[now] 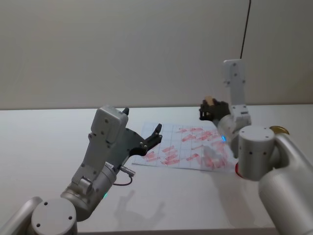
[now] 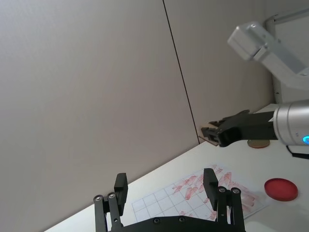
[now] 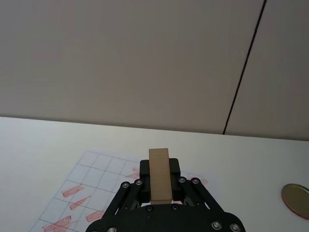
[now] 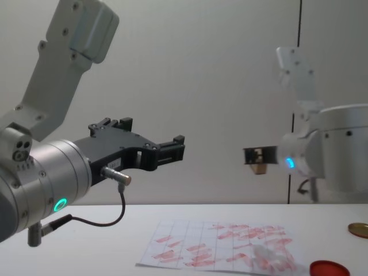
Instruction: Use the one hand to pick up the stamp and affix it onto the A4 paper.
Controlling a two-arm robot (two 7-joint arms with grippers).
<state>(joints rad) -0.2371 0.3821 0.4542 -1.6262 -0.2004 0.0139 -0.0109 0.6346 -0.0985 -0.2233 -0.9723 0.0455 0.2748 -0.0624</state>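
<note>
A plain beige wall with a thin dark vertical seam stands behind a white table [image 1: 49, 142]. On the left, the left gripper [image 1: 152, 137] hangs raised above the table at the near-left corner of the A4 paper [image 1: 188, 147]; its two black fingers [image 2: 120, 191] are spread apart with nothing between them, and a green light glows on that arm. In the head view the arm's grey housing hides part of the table beside the sheet.

The A4 paper lies flat in the middle of the table, a white gridded sheet covered in red oblong marks; the marks on its right part look smeared in the chest view and are hard to make out singly.

Farther right, the right gripper [image 1: 211, 109] hovers in the air above the far right part of the sheet, a blue light showing just behind it. Its fingers are clenched on the stamp [image 3: 159, 181], a tan wooden block standing upright between them, clear of the paper; its lower end sticks out below the fingers in the chest view.

At the right, a round red ink pad [image 2: 281, 188] lies just beside the sheet, mostly covered by the right arm in the head view. A gold disc [image 3: 297, 199], cut off by the picture's edge, rests beyond it.
</note>
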